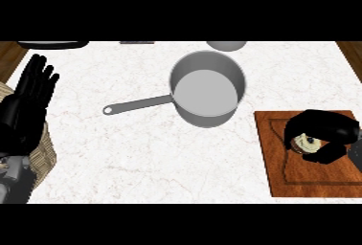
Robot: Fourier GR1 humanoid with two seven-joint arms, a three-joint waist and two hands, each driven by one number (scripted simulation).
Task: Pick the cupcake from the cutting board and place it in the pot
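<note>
Cutting board (pixel 311 184), near right: your right hand (pixel 322 125) curls round the cupcake (pixel 308 142); left hand (pixel 28 95) rests open at left

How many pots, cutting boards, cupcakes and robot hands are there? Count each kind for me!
pot: 1
cutting board: 1
cupcake: 1
hands: 2, the left hand and the right hand
Total: 5

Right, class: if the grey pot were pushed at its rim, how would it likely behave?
The pot looks like rigid metal, so it probably would not flex. Its long handle sticks out to one side, so an off-centre push may swing it round. Wide and flat-bottomed on the smooth counter, it would likely slide, not tip.
</note>
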